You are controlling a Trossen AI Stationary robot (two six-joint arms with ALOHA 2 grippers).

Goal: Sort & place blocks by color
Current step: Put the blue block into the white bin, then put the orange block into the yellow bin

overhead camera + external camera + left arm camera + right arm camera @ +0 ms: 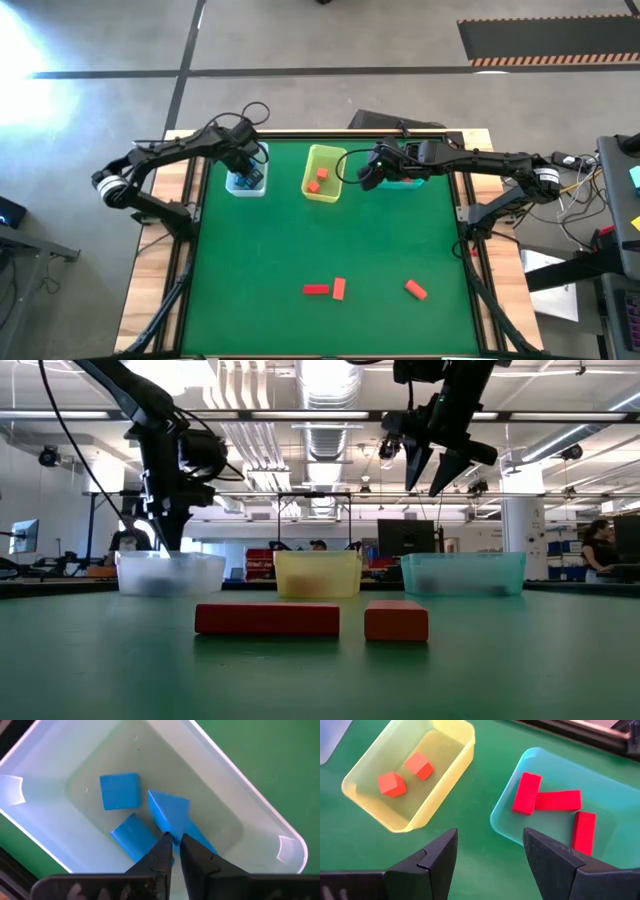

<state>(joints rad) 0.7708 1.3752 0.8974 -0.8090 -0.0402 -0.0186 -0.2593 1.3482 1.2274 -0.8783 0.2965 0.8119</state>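
My left gripper (pixel 175 841) reaches down into the clear-bluish bin (pixel 246 181) at the table's far left and is shut on a blue block (pixel 169 812). Three more blue blocks (pixel 120 791) lie on that bin's floor. My right gripper (pixel 490 837) hangs open and empty, high above the gap between the yellow bin (pixel 451 779) and the teal bin (pixel 507 827). The yellow bin holds two orange cubes (pixel 391 784). Three red bars (pixel 558 800) lie in the teal bin. Three red bars lie flat near the table's near edge. My left gripper pinches the blue block by its upper corner (pixel 173 832) between the two fingertips (pixel 162 849), coming from above and pointing down into the bin. The block sits tilted below the fingers. Whether its lower end rests on the bin floor or on another block, I cannot tell.
The three bins stand in a row along the far edge (pixel 170 573) (pixel 317 574) (pixel 463 573). The green mat (pixel 330 240) between the bins and the loose blocks is open room. Wooden strips and arm mounts flank the mat on both sides.
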